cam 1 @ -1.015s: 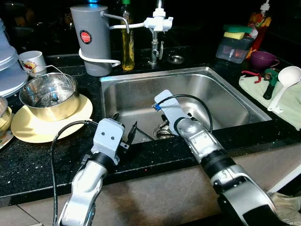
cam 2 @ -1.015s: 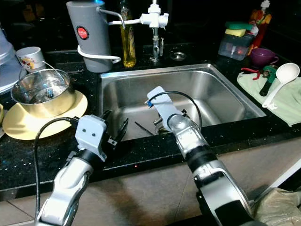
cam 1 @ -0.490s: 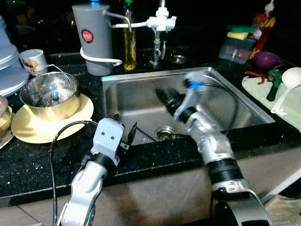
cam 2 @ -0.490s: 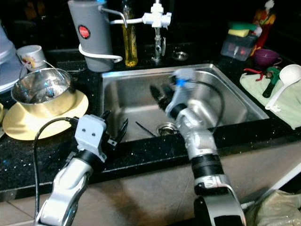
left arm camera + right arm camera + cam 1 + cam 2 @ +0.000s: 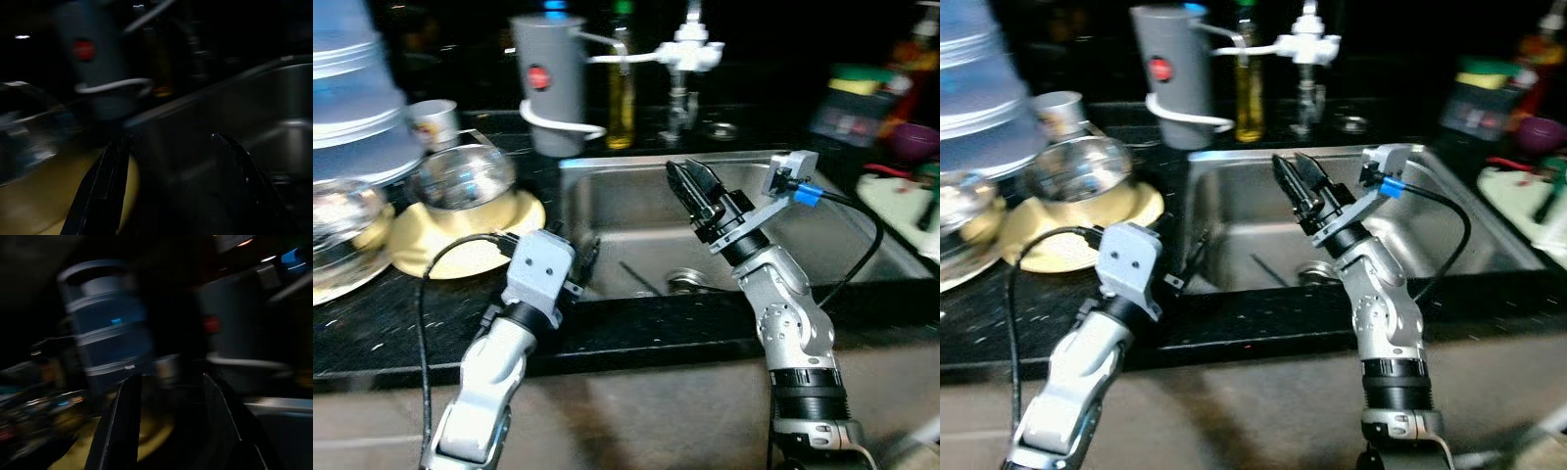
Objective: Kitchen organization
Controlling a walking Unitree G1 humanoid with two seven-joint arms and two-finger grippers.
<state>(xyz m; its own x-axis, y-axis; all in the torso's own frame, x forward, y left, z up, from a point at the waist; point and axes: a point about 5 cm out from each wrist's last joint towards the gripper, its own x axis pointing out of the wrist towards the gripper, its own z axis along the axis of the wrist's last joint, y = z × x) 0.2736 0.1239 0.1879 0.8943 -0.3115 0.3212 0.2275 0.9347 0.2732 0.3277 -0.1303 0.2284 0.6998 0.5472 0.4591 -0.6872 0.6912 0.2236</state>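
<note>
Right gripper [image 5: 690,186] raised over sink [image 5: 862,235], fingers narrowly apart, empty. Left gripper [image 5: 584,264] wide, empty. Steel bowl [image 5: 465,176] beyond fingertips: approach slowly, level.

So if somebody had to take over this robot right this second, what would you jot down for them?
Right gripper: raised over the sink, fingers open, holding nothing.
Left gripper: at the sink's front left corner, fingers open, holding nothing.
Steel bowl sits on the yellow plate, left of the sink, with a cup behind. A thin dark utensil lies in the sink near the drain.
Done: cannot tell. Left: likely the item in the sink and the dishes at left.
</note>
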